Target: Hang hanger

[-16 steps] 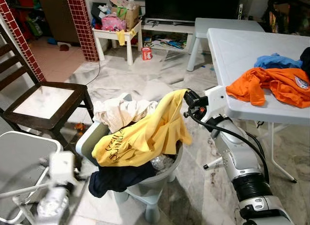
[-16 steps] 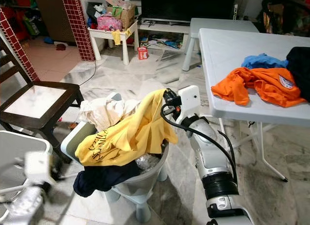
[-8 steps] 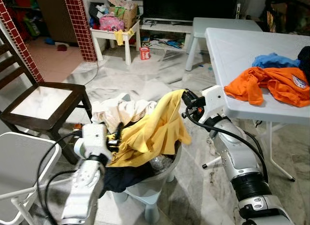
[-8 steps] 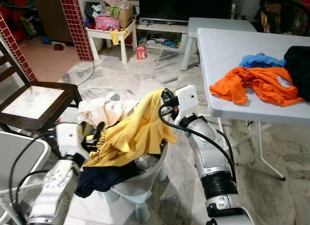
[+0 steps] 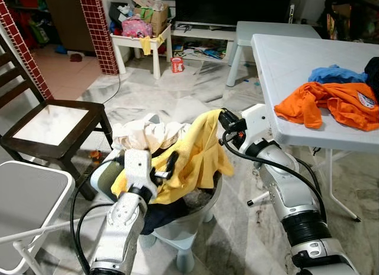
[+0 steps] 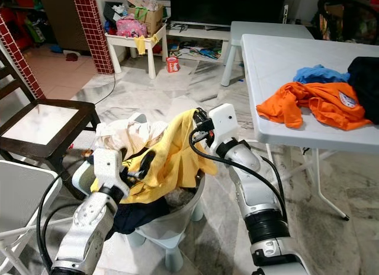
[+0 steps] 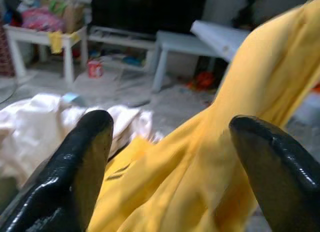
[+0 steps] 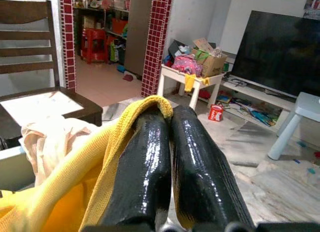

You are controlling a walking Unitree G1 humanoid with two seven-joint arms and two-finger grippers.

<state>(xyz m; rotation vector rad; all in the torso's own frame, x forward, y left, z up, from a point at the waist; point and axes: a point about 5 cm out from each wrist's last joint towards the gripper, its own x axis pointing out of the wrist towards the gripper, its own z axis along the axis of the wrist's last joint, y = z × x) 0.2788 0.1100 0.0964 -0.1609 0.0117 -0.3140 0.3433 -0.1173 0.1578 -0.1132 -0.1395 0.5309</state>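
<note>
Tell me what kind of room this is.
Most likely a lived-in home living room: a dark TV on a low stand, a white folding table piled with clothes, and a laundry basket on a small plastic chair.

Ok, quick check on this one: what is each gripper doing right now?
Left gripper: open, fingers spread over the yellow shirt in the laundry basket.
Right gripper: shut on the yellow shirt, pinching its raised edge.
</note>
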